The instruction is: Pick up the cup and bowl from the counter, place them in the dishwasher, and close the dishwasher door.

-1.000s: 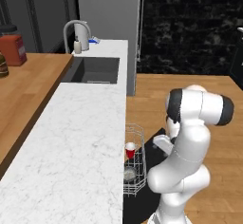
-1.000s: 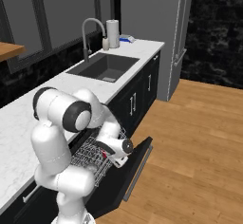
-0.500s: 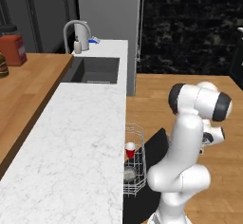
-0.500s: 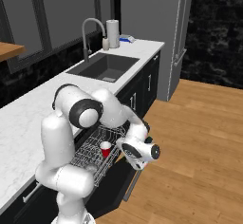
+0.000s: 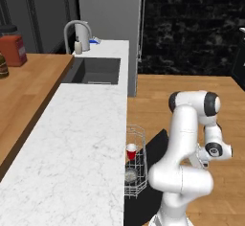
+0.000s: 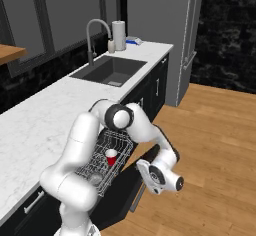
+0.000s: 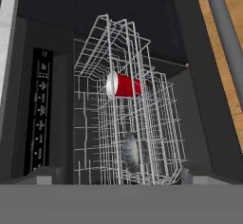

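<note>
With the red cup (image 7: 124, 85) and grey bowl (image 7: 132, 153) sitting in the dishwasher's wire rack (image 7: 127, 123), the gripper (image 6: 148, 176) hangs empty, jaws wide (nothing between them), beside the lowered dishwasher door (image 6: 134, 182), presumably placed to push it shut.

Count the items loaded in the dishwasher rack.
2: the red cup sits mid-rack; the grey bowl lies nearer the rack's front end. Nothing else shows through the wires.

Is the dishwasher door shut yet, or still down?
Still down. The dishwasher door lies lowered in front of the wire rack, which stands pulled out with the cup and bowl inside.
</note>
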You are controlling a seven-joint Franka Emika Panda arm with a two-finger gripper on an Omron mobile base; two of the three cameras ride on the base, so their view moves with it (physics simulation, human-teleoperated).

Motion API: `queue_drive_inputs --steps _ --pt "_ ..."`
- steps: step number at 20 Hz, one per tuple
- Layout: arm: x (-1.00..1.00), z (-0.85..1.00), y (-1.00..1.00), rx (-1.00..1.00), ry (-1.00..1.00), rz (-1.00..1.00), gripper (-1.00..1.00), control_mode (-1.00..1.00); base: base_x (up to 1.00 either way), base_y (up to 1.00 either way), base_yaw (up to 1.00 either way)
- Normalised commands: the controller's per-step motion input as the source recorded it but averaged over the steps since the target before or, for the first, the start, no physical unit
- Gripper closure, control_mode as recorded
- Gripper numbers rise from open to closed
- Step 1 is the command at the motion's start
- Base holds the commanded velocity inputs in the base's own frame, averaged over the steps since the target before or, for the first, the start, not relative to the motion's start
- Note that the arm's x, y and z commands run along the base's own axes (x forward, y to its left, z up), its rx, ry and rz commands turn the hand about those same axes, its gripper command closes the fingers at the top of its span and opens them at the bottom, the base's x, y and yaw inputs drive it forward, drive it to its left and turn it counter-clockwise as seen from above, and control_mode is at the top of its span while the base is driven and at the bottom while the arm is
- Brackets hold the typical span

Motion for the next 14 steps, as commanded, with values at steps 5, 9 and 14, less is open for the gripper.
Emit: queue_drive_inputs --steps 5,9,14 --pt "0.16 -0.61 -0.36 0.26 0.00 0.00 -1.00 -1.00 0.00 0.00 0.00" --pt "0.16 -0.77 0.00 0.28 0.00 0.00 -1.00 -1.00 0.00 0.00 0.00" --pt "0.40 -0.79 0.04 0.23 0.00 0.00 -1.00 -1.00 0.00 0.00 0.00"
